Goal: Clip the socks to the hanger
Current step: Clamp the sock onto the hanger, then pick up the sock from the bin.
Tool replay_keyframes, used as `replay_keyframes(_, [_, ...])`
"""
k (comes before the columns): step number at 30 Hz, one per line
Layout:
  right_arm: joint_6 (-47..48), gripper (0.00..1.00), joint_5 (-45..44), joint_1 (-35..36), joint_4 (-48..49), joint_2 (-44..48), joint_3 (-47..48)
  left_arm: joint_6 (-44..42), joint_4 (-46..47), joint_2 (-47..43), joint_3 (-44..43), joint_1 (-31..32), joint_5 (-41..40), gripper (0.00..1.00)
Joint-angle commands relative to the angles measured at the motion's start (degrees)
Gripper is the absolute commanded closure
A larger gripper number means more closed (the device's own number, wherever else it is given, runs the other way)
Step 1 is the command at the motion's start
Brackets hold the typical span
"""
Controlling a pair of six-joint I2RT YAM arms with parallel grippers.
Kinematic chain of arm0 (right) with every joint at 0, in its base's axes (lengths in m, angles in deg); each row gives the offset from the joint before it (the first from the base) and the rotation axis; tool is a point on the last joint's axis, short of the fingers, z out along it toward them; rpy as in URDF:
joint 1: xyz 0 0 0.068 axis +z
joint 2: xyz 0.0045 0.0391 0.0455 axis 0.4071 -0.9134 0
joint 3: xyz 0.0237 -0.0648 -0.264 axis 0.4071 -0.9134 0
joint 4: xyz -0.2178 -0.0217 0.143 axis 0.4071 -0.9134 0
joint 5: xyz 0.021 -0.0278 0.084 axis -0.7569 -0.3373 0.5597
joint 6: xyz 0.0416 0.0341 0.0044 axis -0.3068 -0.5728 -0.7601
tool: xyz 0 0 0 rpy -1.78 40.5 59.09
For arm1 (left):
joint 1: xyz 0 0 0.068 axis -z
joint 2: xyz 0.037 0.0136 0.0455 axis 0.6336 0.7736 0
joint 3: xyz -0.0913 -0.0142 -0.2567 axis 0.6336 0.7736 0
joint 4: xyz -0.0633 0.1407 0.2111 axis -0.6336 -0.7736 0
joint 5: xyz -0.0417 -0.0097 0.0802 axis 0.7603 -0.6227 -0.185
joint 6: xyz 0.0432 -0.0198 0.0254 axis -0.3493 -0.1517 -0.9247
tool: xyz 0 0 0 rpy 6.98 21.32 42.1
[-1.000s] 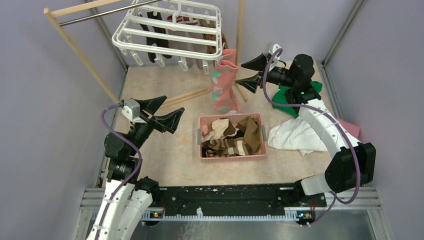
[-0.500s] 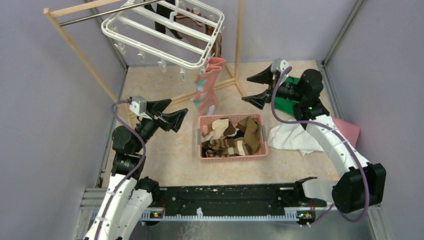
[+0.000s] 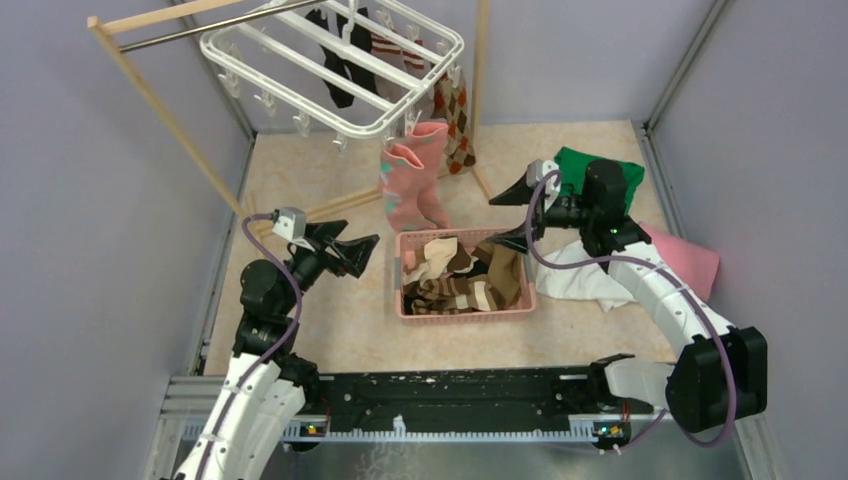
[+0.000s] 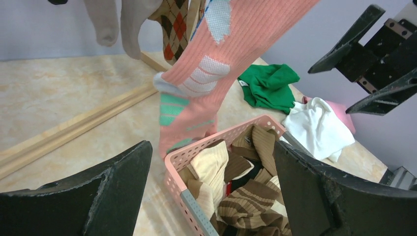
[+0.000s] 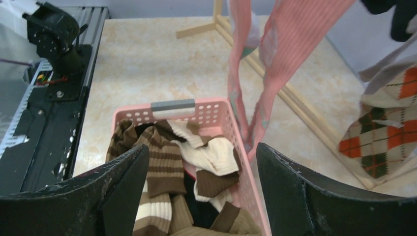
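Observation:
The white hanger (image 3: pixel 300 62) hangs tilted from the rod at the back. A pink-teal sock pair (image 3: pixel 410 185), an argyle sock (image 3: pixel 458 125) and black socks (image 3: pixel 335 70) are clipped to it. More socks (image 3: pixel 462 285), brown striped, cream and brown, lie in the pink basket (image 3: pixel 465 313). My left gripper (image 3: pixel 360 238) is open, just left of the basket. On the basket's right side my right gripper (image 3: pixel 496 222) is open above it. Both wrist views look between empty fingers at the basket socks (image 4: pixel 255 196) (image 5: pixel 162 162), with the pink-teal sock (image 4: pixel 206 73) (image 5: pixel 285 44) dangling behind.
The wooden rack (image 3: pixel 150 90) carries the rod, and its base bars (image 3: pixel 350 200) lie on the table behind the basket. A green cloth (image 3: pixel 590 165), a white cloth (image 3: pixel 585 280) and a pink cloth (image 3: pixel 695 262) lie at the right.
The right gripper has drawn back from the pink-teal sock, dropped toward the basket and opened wider. The hanger has swung, the sock with it. The left gripper has moved down toward the basket.

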Motion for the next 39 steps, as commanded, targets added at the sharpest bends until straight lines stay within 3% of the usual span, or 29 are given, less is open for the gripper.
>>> replay_keyframes(1, [14.08, 0.22, 2.9, 1.07, -9.5, 1.25, -1.31, -0.42, 0.65, -2.13, 1.68, -0.32, -2.23, 0.01])
replay_keyframes(13, [45.65, 0.25, -1.79, 9.34, -41.2, -5.77, 2.74, 3.1, -0.7, -5.24, 7.42, -0.32, -7.56, 0.01])
replay_keyframes(16, [48.68, 0.35, -3.44, 13.12, -44.26, -9.02, 4.54, 3.16, -1.52, -6.15, 8.02, -0.32, -8.68, 0.01])
replay_keyframes(21, [51.41, 0.63, -5.45, 14.55, -50.03, -14.84, 8.41, 2.52, -4.97, -8.36, 7.78, -0.32, -9.43, 0.01])
replay_keyframes(23, [52.33, 0.68, -7.3, 14.81, -52.78, -17.05, 9.28, 2.55, -6.1, -9.72, 8.16, -0.32, -9.87, 0.01])
replay_keyframes(29, [48.08, 0.67, -12.81, 15.49, -48.51, -18.51, 7.83, 3.87, -6.75, -13.2, 10.13, -0.33, -11.19, 0.01])
replay_keyframes(39, [41.73, 0.67, -14.73, 21.26, -39.68, -21.13, 8.7, 3.82, -6.24, -12.94, 10.22, -0.32, -10.89, 0.01])
